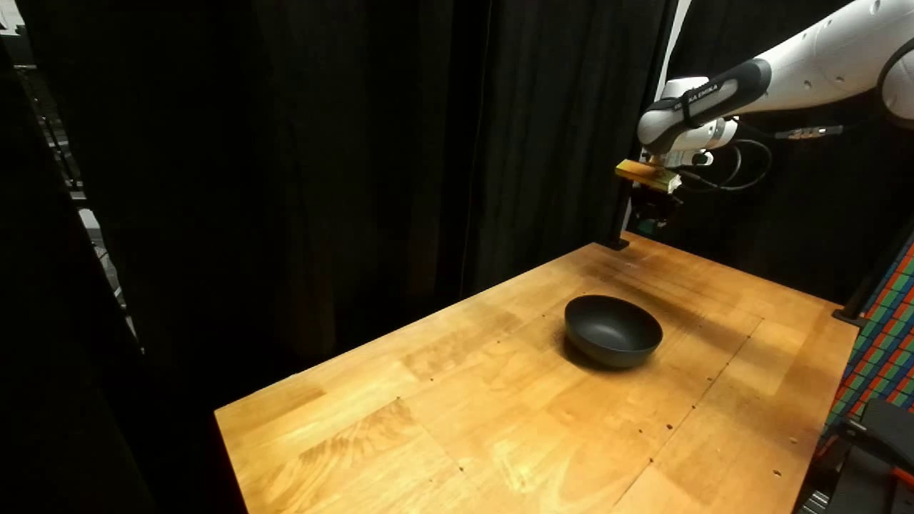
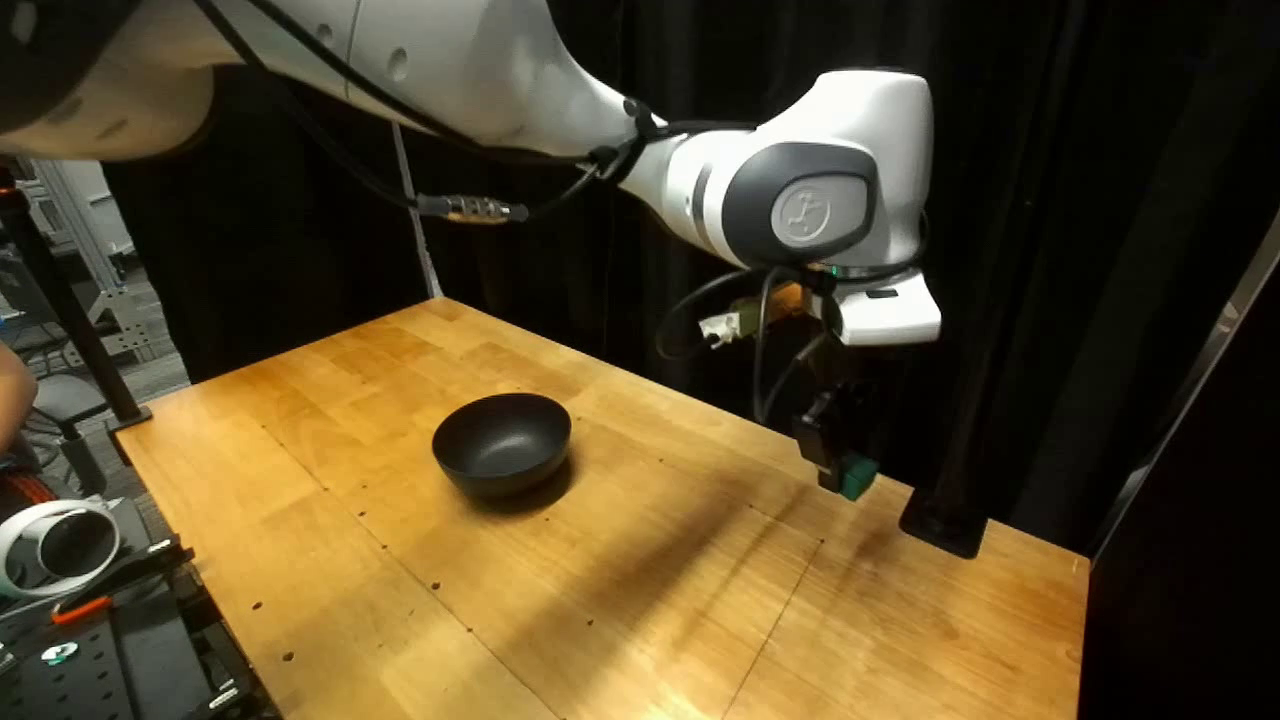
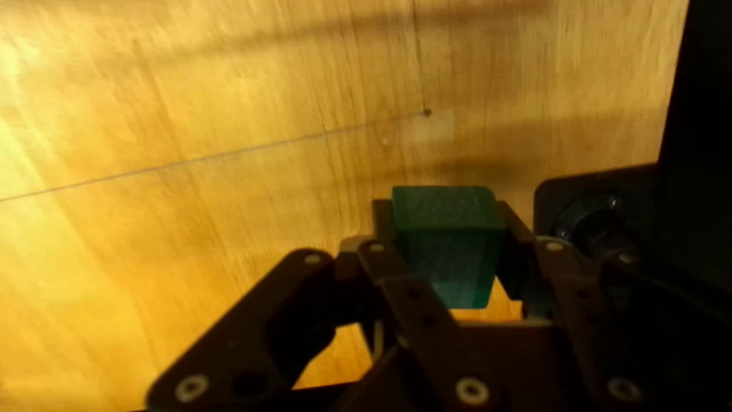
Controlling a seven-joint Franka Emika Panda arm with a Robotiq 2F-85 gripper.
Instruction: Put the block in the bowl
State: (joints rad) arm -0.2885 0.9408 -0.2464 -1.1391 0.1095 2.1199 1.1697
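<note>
In the wrist view the black, two-fingered hand (image 3: 449,237) grips the tiny teal-green, box-shaped block (image 3: 452,257), one finger against each side; the block hangs in the air above the honey-coloured wooden counter (image 2: 345,605). In an exterior view the round, shallow, matte black bowl (image 2: 503,450) rests upright on the counter, left of the block and well apart from it; a black post foot (image 2: 942,526) stands by the far edge, right of the block.
</note>
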